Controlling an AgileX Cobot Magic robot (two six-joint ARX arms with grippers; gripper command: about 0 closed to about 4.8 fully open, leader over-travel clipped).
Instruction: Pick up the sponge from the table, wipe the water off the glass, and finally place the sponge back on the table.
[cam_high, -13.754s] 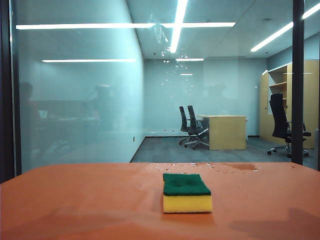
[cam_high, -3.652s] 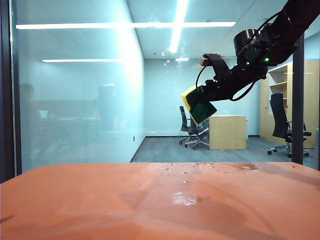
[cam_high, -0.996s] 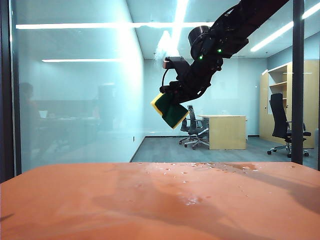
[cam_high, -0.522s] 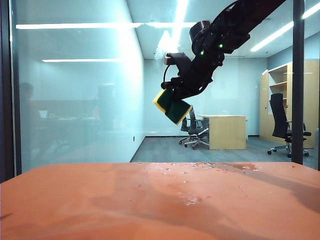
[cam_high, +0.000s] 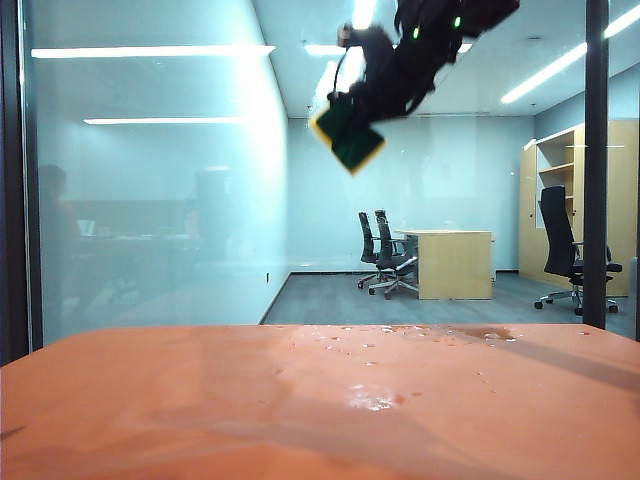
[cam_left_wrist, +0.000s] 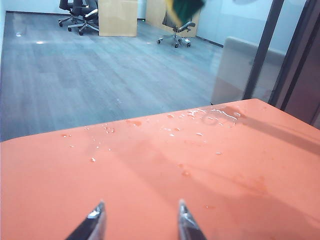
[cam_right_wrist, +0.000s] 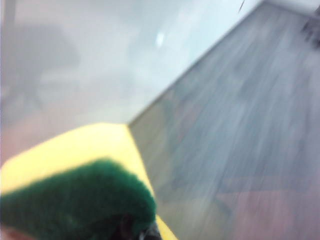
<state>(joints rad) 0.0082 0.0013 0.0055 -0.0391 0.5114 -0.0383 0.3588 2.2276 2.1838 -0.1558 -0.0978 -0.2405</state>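
Sponge of yellow foam with green scouring layer (cam_high: 346, 134), clenched in right tool (cam_high: 362, 100), wipes high on the clear glass pane (cam_high: 150, 200); return to orange-red worktop (cam_high: 200, 410) remains; left tool (cam_left_wrist: 137, 220) gapes, idle.

No readable text, labels, brands or numbers in any view: nothing on the sponge (cam_high: 347, 134), the table (cam_high: 150, 400) or the glass (cam_high: 150, 220).

Foam sponge (cam_high: 347, 134); matt table (cam_high: 200, 400)
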